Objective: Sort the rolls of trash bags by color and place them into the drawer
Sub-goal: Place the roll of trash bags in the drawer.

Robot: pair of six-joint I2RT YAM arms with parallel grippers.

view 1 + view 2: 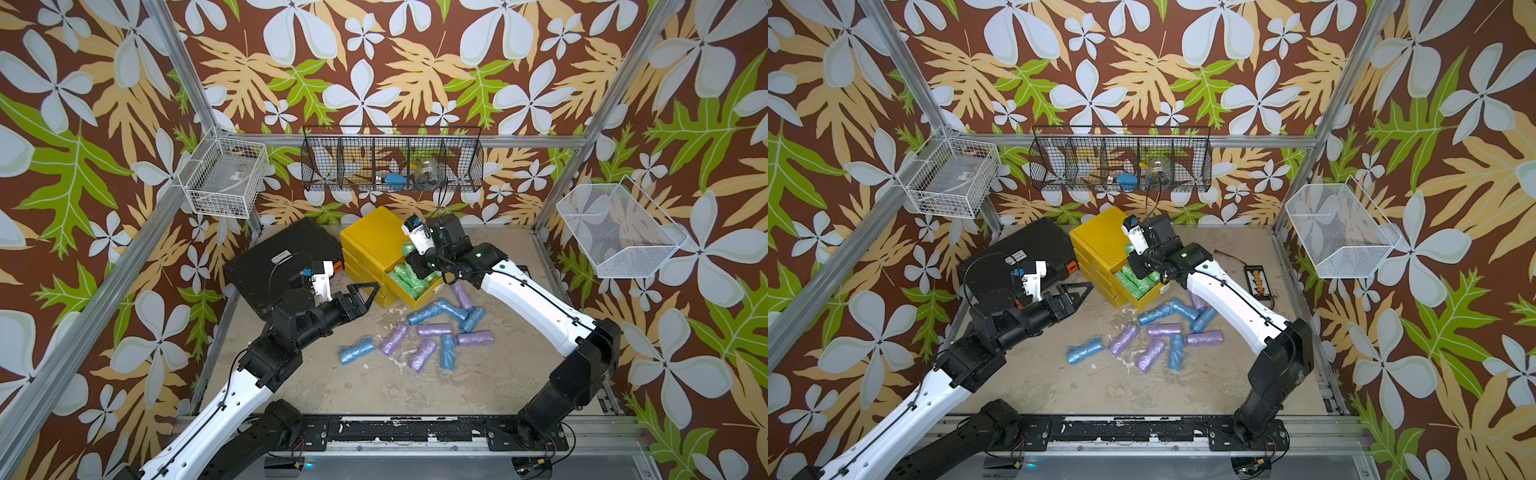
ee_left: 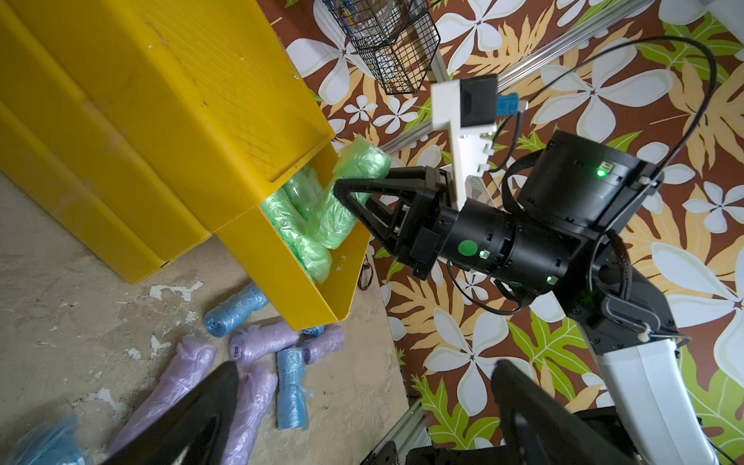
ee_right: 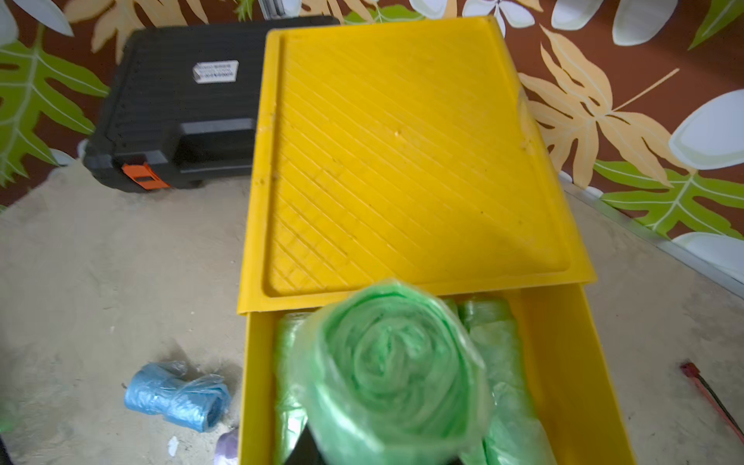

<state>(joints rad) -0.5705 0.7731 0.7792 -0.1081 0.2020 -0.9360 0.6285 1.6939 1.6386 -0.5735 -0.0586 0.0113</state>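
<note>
Five blue rolls, five lilac rolls; right tool holds one green roll.

We're looking into a robotics lab test cell: aluminium frame posts box in the space, and loud floral wallpaper covers every wall. A left arm and a right arm are mounted on a black rail along the front. A white wire basket and a black wire basket hang off the frame, and a black tool case sits on the scuffed, paint-chipped tabletop
</note>
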